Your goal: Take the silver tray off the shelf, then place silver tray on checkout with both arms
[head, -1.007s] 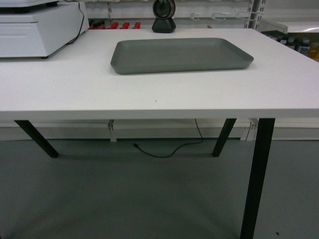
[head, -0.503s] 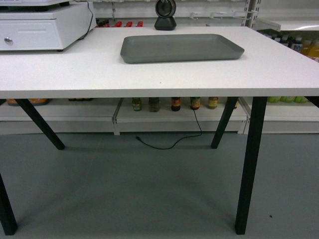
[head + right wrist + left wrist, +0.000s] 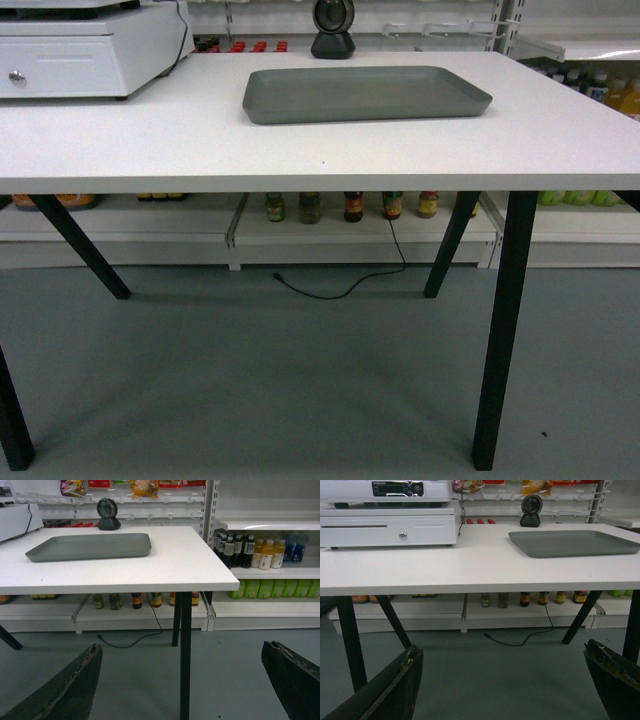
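A: On wide plain white flat checkout tabletop (image 3: 150, 140): large rectangular matte grey-silver tray (image 3: 366, 94) with rounded corners, lying flat, toward far edge, just in front of black round-headed scanner (image 3: 332, 28)

B: Task status?

A: Judged complete, or nearly. Tray off shelf and resting wholly on checkout; nothing gripping it. No step left apart from backing off, by these views

B: Grippers?

A: Left gripper (image 3: 505, 690): fingers spread wide, empty, hanging low over floor, well apart from tray. Right gripper (image 3: 185, 690): likewise spread and empty. Neither visible from head camera

B: Surface and room?

A: Tabletop on black angled legs, white cash drawer (image 3: 387, 529) at left end. Grey floor below, black cable (image 3: 340, 285) trailing. White shelving with bottled drinks (image 3: 260, 552) at right, jars on low shelf behind
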Robot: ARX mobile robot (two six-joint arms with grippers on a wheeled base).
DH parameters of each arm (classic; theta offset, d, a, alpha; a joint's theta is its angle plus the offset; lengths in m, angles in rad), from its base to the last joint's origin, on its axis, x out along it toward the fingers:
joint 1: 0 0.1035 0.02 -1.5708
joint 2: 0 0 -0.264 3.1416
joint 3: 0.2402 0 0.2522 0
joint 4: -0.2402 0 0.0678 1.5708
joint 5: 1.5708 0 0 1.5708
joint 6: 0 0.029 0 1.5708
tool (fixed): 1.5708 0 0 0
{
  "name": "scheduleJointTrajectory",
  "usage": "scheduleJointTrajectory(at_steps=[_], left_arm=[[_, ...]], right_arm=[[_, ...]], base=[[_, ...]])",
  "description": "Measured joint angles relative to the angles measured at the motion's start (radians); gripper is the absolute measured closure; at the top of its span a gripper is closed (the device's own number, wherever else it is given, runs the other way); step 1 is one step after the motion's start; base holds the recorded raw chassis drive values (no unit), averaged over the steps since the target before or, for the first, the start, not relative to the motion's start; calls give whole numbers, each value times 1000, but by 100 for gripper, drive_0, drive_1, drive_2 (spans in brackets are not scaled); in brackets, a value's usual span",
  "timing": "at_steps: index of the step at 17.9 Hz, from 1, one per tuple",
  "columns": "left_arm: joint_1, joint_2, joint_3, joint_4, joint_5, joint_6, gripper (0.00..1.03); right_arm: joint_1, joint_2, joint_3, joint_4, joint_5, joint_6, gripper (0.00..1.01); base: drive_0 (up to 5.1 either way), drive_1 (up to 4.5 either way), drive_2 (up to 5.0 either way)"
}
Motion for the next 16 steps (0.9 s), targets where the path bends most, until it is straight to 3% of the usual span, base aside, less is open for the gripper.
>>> scheduleJointTrajectory(at_steps=[16], left_arm=[[0,0,0,-5,0,4,5]], right_arm=[[0,0,0,-5,0,-4,3]], base=[[-7,-418,404]])
